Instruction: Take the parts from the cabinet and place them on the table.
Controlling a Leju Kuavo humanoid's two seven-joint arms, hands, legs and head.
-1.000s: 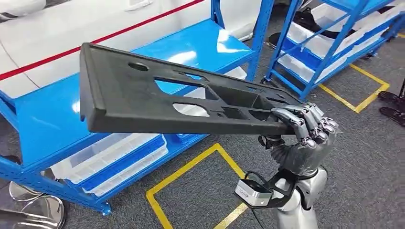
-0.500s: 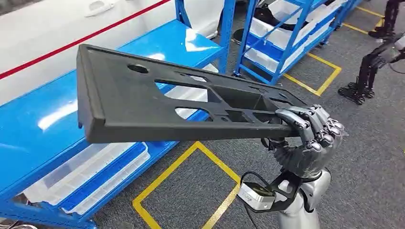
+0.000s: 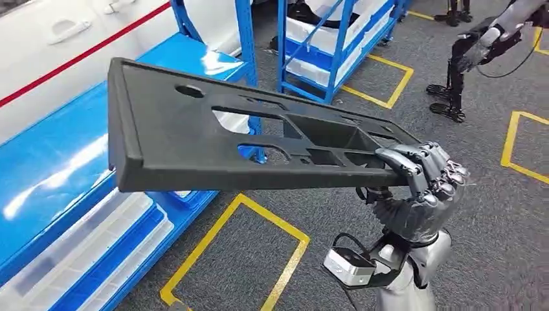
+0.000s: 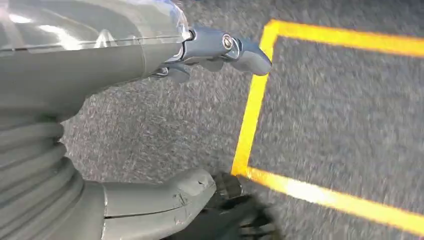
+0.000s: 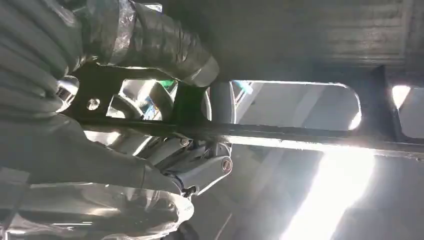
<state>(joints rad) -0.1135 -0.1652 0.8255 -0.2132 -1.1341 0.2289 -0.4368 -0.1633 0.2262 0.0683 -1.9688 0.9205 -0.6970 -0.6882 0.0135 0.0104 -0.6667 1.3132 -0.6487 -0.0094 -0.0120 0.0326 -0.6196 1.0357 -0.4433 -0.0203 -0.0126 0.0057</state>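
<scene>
The right hand (image 3: 421,184) grips one narrow end of a long black plastic panel (image 3: 213,139) with cut-out openings, its fingers (image 3: 414,165) curled over the near edge; the panel reaches out level from the hand, above a blue shelving unit (image 3: 58,168) and grey carpet with yellow floor tape (image 3: 259,214). The left hand (image 4: 150,65) hangs over the carpet, holding nothing, fingers loosely spread.

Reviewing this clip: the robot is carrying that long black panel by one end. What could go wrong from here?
1. The right hand grips the black panel at one end only, so the long free end could sag or twist out of its fingers.
2. That free end hangs close to the blue rack; a turn could knock it against a post.
3. The left hand holds nothing and hangs over the floor, so it gives no support if the panel slips.
</scene>
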